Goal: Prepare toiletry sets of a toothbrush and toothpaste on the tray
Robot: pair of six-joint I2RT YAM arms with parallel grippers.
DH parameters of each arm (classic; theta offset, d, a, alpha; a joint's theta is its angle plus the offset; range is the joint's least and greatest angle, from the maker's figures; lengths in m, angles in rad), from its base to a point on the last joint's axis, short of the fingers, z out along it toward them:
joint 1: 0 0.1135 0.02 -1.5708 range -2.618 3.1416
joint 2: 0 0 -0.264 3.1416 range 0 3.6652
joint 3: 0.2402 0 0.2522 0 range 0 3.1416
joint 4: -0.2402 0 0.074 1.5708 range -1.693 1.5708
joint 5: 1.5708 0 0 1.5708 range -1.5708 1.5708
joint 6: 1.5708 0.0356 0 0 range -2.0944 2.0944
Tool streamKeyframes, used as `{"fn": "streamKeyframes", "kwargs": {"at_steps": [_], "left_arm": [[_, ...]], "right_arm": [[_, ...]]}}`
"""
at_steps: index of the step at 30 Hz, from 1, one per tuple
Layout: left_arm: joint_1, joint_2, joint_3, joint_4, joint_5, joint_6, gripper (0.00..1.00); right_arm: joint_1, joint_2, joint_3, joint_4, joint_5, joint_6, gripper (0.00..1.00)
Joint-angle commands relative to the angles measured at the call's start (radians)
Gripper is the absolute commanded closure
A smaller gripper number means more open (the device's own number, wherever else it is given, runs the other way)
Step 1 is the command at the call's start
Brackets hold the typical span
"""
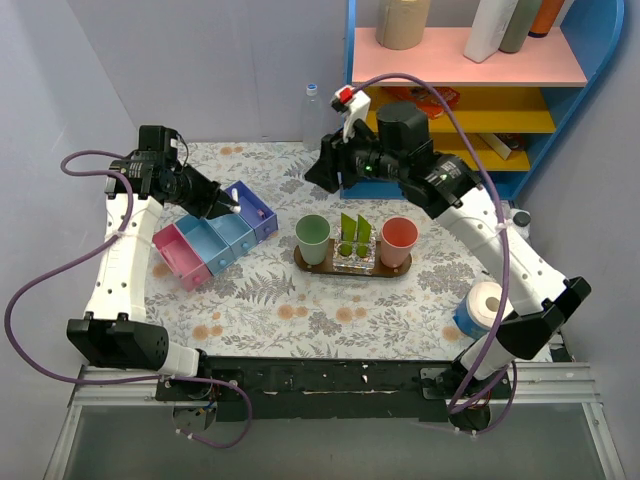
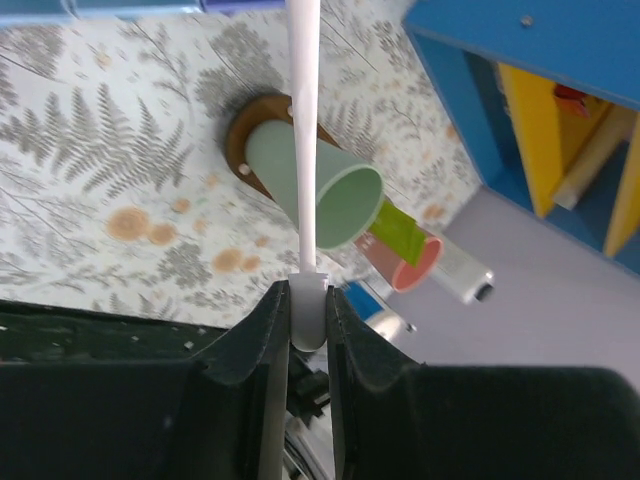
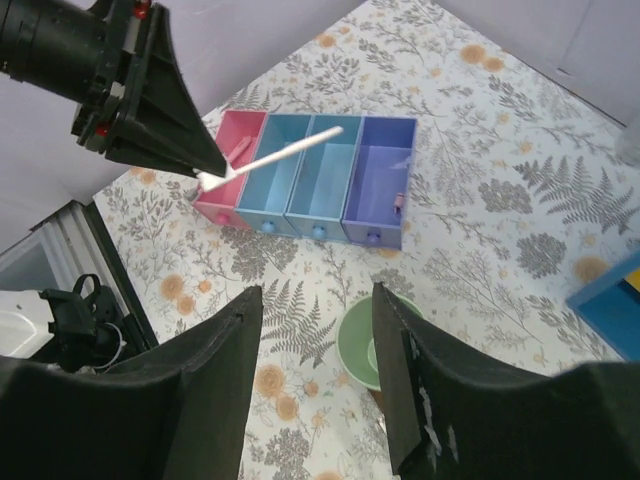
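Note:
The dark-brown oval tray carries a green cup, a pink cup and, between them, a clear holder with two lime-green flat toothpaste pieces. My left gripper hovers over the organiser, shut on the end of a slim white toothbrush. The left wrist view looks along it toward the green cup, tray and pink cup. My right gripper hangs open and empty above the table near the green cup. It also sees the toothbrush.
A pink-blue-purple compartment organiser lies left of the tray. A blue shelf unit with bottles stands at the back right. A clear bottle stands at the back wall. A paper roll sits by the right arm.

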Motion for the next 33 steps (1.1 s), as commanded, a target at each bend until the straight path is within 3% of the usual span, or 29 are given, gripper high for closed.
{"fn": "streamKeyframes", "kwargs": {"at_steps": [1, 7, 12, 19, 24, 30, 33], "left_arm": [[0.005, -0.040, -0.014, 0.054, 0.200, -0.126, 1.00], [0.003, -0.144, -0.106, 0.132, 0.176, -0.191, 1.00], [0.003, -0.273, -0.260, 0.238, 0.194, -0.260, 1.00], [0.003, -0.360, -0.277, 0.194, 0.193, -0.222, 1.00], [0.003, -0.405, -0.318, 0.169, 0.234, -0.208, 1.00], [0.003, -0.411, -0.306, 0.096, 0.257, -0.162, 1.00], [0.003, -0.407, -0.301, 0.065, 0.274, -0.139, 1.00]], "right_arm": [[0.114, 0.013, -0.055, 0.145, 0.049, -0.073, 0.41], [0.217, -0.042, -0.206, 0.315, 0.103, -0.148, 0.34], [0.275, -0.139, -0.513, 0.582, 0.137, -0.208, 0.32], [0.413, -0.237, -0.833, 0.941, 0.241, -0.314, 0.34], [0.464, -0.253, -0.933, 1.107, 0.295, -0.354, 0.37], [0.493, -0.224, -0.942, 1.190, 0.326, -0.425, 0.38], [0.493, -0.205, -0.938, 1.221, 0.307, -0.435, 0.44]]}}
